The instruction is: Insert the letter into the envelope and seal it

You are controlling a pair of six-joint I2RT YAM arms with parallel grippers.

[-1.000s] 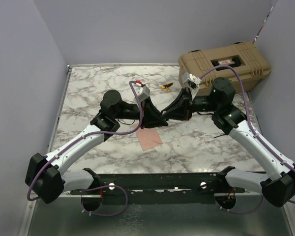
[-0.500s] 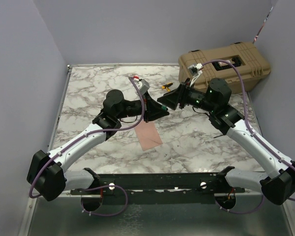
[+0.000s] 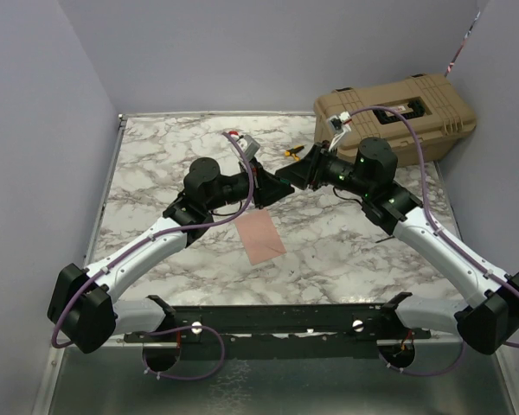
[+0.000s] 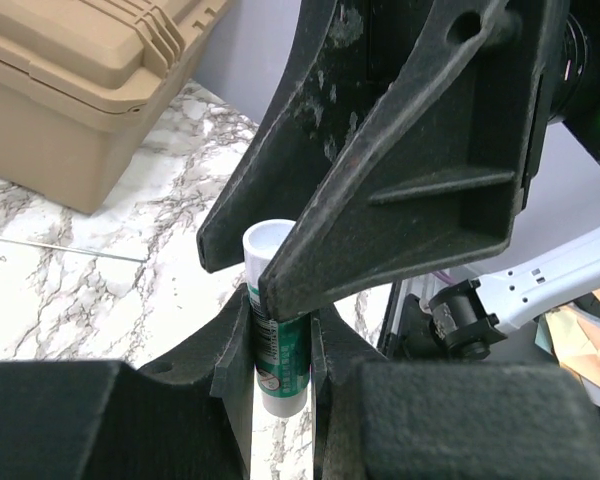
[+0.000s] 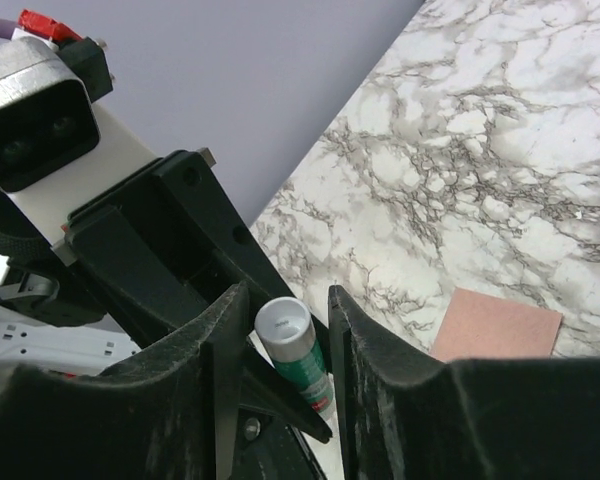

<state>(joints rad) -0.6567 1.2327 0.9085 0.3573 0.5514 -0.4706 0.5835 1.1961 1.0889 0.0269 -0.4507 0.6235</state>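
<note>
One flat salmon-tan rectangular paper [image 3: 261, 237] lies on the marble table below the grippers. It also shows in the right wrist view [image 5: 495, 325]. No flap shows on it, so I cannot tell whether it is the letter or the envelope. No second paper is in view on the table. My left gripper [image 3: 271, 187] is raised above the table and shut on a green-and-white glue stick [image 4: 280, 375]. My right gripper [image 3: 288, 176] meets it tip to tip. Its jaws [image 5: 290, 310] stand open on either side of the stick's white cap [image 5: 283, 322], with small gaps.
A tan hard case [image 3: 398, 112] stands at the back right and also shows in the left wrist view [image 4: 80, 90]. A small yellow-and-black object [image 3: 291, 154] lies on the table behind the grippers. Grey walls close in the left, back and right sides.
Both grippers have come down a little and tilted toward the back. The right gripper has closed in around the glue stick's top. The paper lies more uncovered.
</note>
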